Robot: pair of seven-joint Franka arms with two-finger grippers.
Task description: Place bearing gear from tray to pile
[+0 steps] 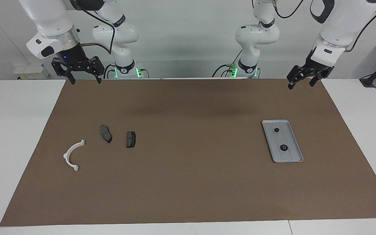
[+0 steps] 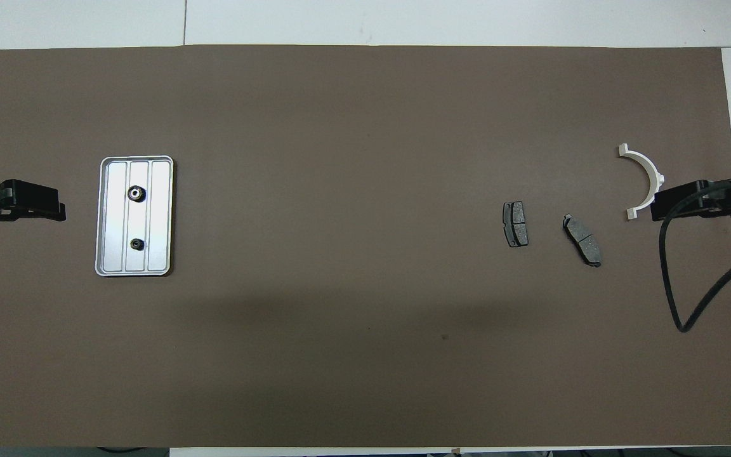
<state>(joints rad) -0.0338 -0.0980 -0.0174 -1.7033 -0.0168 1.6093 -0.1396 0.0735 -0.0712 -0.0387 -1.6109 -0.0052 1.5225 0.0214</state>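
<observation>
The silvery tray [image 1: 291, 143] lies on the brown mat toward the left arm's end; it also shows in the overhead view [image 2: 159, 216]. Two small black bearing gears lie in it: the larger gear [image 1: 284, 148] [image 2: 136, 193] farther from the robots, the smaller gear [image 1: 276, 130] [image 2: 138, 244] nearer. The pile lies toward the right arm's end: a white half-ring bracket [image 1: 73, 155] [image 2: 643, 181] and two dark brake pads [image 1: 106, 133] [image 1: 131, 139]. My left gripper [image 1: 301, 85] hangs open and empty high above the tray's end of the mat. My right gripper [image 1: 86, 81] hangs open and empty high above the pile's end.
The brown mat [image 1: 188, 189] covers most of the white table [image 1: 15, 137]. A black cable [image 2: 676, 279] loops down from the right arm near the bracket in the overhead view. Nothing lies on the mat between the tray and the pile.
</observation>
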